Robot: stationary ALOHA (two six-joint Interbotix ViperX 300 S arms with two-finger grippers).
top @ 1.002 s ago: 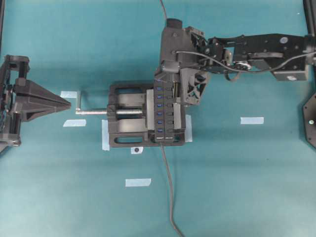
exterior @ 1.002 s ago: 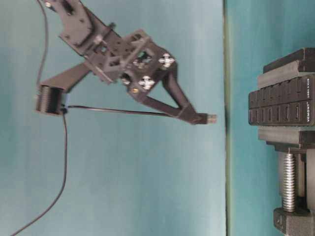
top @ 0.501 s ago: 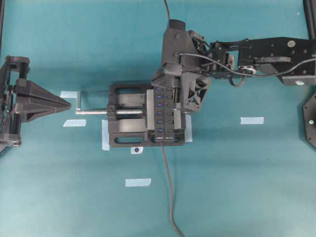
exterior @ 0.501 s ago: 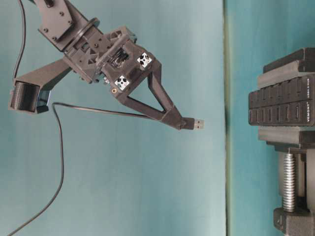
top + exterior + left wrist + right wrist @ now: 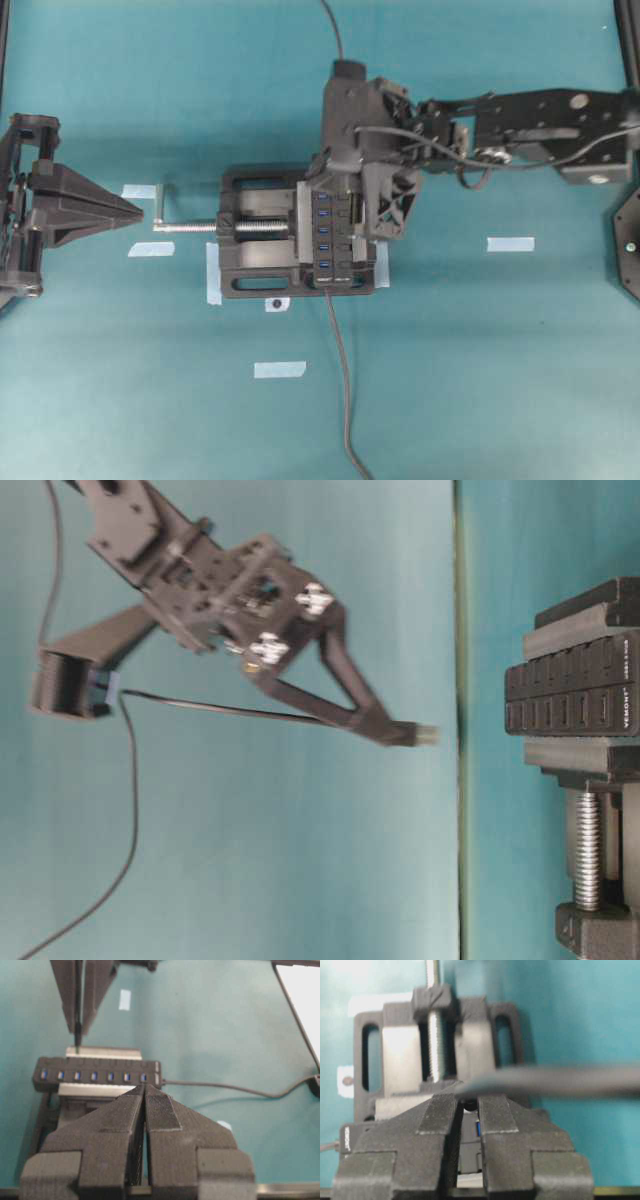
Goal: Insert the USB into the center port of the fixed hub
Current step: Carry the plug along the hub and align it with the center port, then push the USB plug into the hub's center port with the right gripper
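From the left wrist view, nearest thing is the left gripper (image 5: 145, 1095), jaws pressed flat together with nothing in them, just parked facing the vise (image 5: 262, 232) from the screw-handle side. Right past its tips is the hub (image 5: 97, 1075), clamped in the vise with its row of blue ports facing up. The center port (image 5: 94, 1076) is open, nothing plugged in anywhere along the row.

Farther back, the right gripper (image 5: 385, 728) hangs over the hub's far end. Its fingers (image 5: 437, 1110) are nearly closed, pinching the USB (image 5: 420, 734), with the metal tip poking out past the fingertips and the cable (image 5: 215, 707) trailing back behind. In the table-level view the plug is blurred and clearly apart from the hub, pointing toward its port face with a gap between.

So I'd call this the approach/alignment step: plug is grasped, not yet seated. From overhead the gripper looks to be sitting over the end ports rather than the middle, so the next move probably needs a slide along the row to line up with the center slot, square the plug to it, then a straight push in. Can't tell plug orientation from these shots.
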